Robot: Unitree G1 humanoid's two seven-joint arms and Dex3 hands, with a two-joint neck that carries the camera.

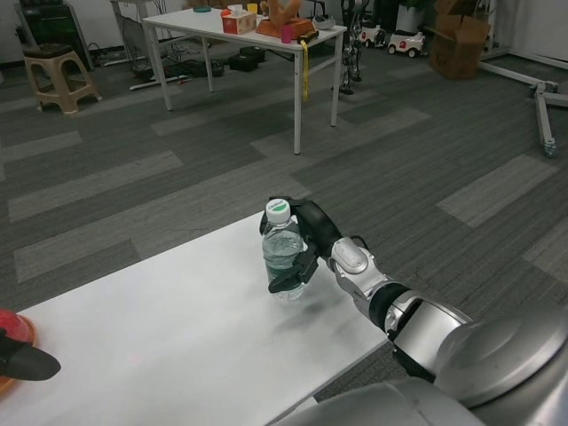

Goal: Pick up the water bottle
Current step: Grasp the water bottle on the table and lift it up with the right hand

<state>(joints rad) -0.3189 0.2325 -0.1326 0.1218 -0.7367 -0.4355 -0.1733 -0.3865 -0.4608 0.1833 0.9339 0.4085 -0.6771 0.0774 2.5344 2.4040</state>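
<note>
A clear water bottle (282,253) with a white and green cap stands upright near the far edge of the white table (177,337). My right hand (311,244) wraps around it from the right, fingers behind it and the thumb across its lower front. Its base sits at or just above the table top; I cannot tell which. At the picture's left edge only a dark tip of my left hand (27,363) shows, low over the table, and its fingers cannot be made out.
A red-orange object (11,333) lies at the table's left edge beside the left hand. Beyond the table is grey carpet, then a second white table (240,35) with clutter, a beige stool (60,75), cardboard boxes (457,40) and a metal stand foot (543,106).
</note>
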